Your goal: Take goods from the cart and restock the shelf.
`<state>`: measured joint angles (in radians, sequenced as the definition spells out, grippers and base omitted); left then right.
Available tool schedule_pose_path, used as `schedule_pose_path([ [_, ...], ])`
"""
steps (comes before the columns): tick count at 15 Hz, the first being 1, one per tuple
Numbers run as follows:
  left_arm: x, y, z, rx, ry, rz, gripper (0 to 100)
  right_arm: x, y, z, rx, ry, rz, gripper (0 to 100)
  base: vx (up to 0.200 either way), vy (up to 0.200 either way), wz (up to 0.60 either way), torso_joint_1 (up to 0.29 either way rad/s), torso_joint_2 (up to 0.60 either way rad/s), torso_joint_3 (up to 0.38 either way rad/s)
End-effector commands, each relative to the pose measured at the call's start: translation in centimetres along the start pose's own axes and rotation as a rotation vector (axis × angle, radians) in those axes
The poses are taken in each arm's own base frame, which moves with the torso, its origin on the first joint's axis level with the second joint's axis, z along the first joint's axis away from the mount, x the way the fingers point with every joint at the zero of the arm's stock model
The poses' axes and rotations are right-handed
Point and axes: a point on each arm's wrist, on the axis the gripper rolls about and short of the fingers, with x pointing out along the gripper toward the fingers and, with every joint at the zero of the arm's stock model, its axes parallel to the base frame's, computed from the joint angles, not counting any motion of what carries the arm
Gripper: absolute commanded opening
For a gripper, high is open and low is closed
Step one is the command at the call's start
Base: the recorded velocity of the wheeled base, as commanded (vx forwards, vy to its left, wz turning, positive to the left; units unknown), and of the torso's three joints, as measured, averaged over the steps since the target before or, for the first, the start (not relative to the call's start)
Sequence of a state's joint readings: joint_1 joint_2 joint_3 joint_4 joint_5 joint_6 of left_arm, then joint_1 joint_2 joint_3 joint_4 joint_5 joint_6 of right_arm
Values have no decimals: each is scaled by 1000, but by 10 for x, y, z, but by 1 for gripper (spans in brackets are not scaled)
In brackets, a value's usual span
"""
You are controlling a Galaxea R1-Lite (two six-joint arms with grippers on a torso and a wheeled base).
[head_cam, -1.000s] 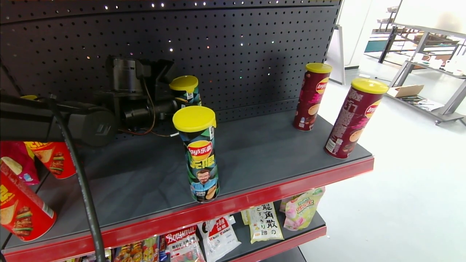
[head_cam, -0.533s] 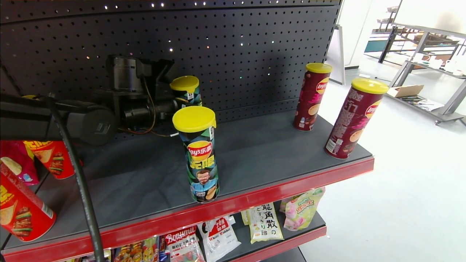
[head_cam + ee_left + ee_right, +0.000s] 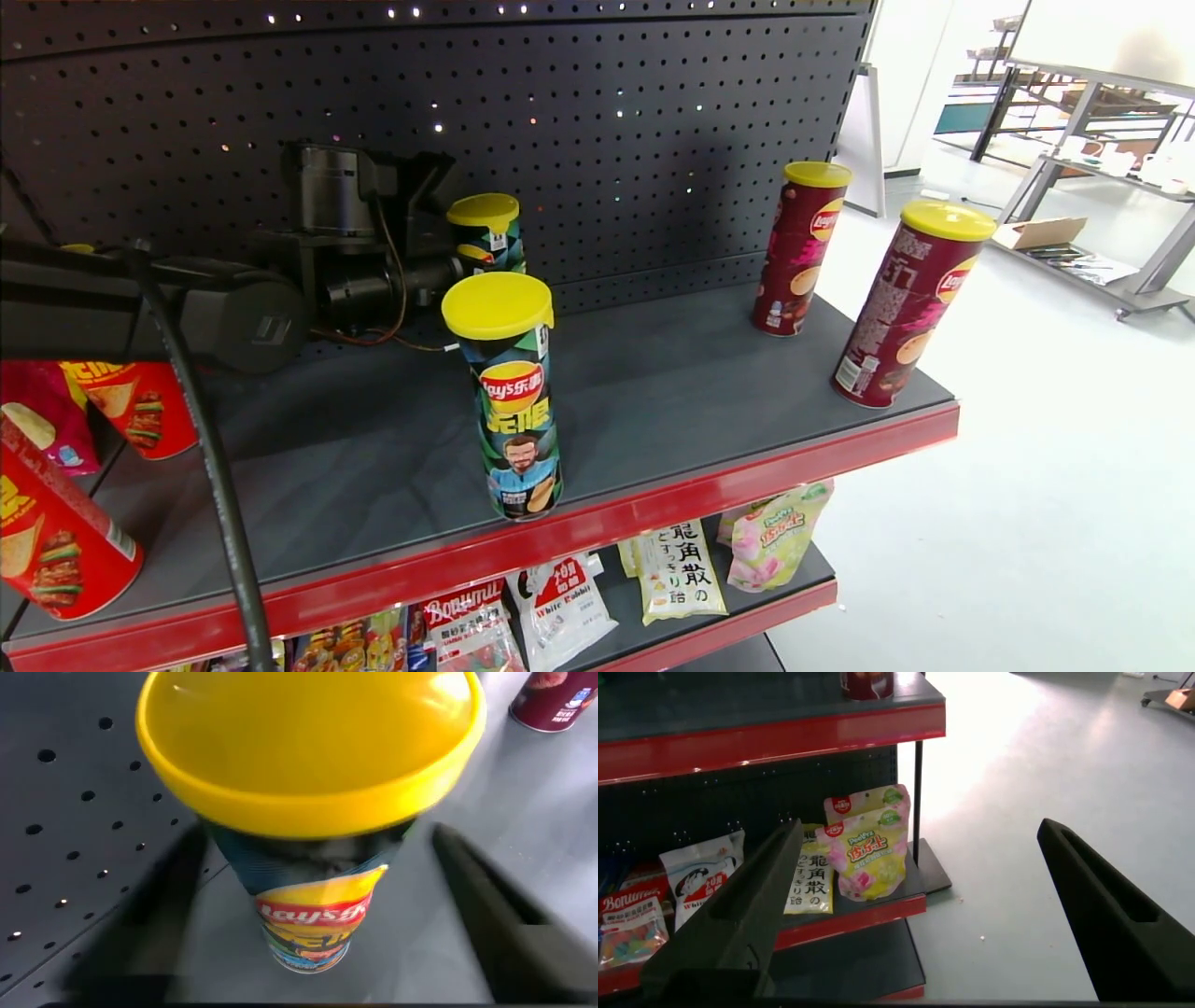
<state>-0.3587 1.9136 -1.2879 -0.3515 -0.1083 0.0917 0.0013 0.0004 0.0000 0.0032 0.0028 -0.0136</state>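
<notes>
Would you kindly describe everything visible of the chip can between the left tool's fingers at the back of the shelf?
The chip can is a tall tube, cardboard by its look, with a green and black patterned wrap, a red and yellow logo and a yellow plastic lid, shut. It is upright at the back of the shelf, close to the pegboard, behind a matching can. The left tool is open around it just under the lid, one finger on each side.
</notes>
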Motion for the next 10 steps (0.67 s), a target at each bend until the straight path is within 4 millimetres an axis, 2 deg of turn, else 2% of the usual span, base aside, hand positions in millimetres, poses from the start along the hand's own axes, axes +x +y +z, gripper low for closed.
schedule_pose_path([
  [1,-2,0,0,0,-1,4,100,0,0,0,0,-1,1,100,0,0,0,0,0,0],
  [5,-12,1,3,0,-8,7,100,0,0,0,0,-1,1,100,0,0,0,0,0,0],
  [10,-50,4,-8,-12,23,28,100,0,0,0,0,-1,1,100,0,0,0,0,0,0],
])
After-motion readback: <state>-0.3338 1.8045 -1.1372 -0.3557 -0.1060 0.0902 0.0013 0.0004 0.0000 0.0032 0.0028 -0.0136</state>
